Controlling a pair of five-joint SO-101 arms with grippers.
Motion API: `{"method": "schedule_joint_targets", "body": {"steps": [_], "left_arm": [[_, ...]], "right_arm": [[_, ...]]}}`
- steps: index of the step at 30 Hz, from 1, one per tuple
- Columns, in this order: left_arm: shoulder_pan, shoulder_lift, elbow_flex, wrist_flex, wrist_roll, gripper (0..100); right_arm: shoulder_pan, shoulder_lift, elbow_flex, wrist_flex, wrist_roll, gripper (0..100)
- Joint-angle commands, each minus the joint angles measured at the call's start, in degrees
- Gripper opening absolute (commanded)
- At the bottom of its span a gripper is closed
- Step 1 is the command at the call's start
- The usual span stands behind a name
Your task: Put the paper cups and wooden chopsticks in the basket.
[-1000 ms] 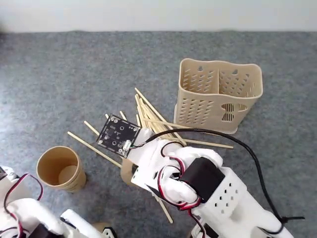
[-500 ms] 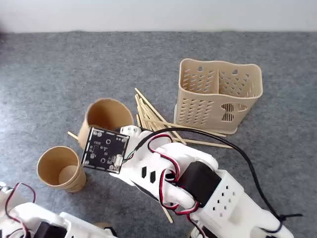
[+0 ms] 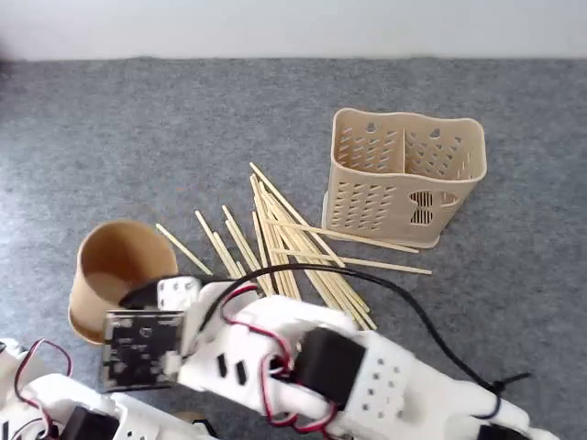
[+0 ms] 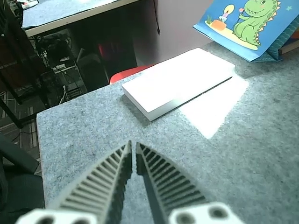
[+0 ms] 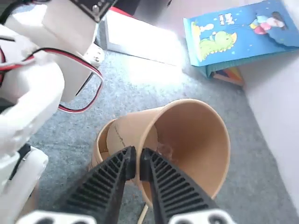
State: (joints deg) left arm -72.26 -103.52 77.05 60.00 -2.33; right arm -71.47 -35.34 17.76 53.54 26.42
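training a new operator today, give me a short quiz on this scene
1. True or false: the chopsticks lie on the table beside the basket.
2. What is the right gripper shut on? A) a chopstick B) the rim of a cup C) nothing
3. Fill in: the left gripper is ___ and holds nothing.
Key: 1 true; 2 B; 3 shut.
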Motion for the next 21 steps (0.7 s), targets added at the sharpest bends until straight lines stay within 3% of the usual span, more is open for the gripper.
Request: {"method": "schedule_joint_targets", "body": {"steps": [1, 16, 21], "left_arm": [[-0.4, -0.7, -0.1, -1.4, 0.2, 2], [-0.4, -0.7, 0.9, -1.1, 0.2, 2], [-0.4, -0.7, 1.9, -1.1, 0.2, 2]], "right_arm": [[-1.2, 2.4, -2.6, 0.0, -2.5, 0.8], [-0.1, 12.1, -3.0, 2.2, 2.1, 1.0], [1.6, 13.1, -3.0, 2.2, 1.8, 15.2]]}}
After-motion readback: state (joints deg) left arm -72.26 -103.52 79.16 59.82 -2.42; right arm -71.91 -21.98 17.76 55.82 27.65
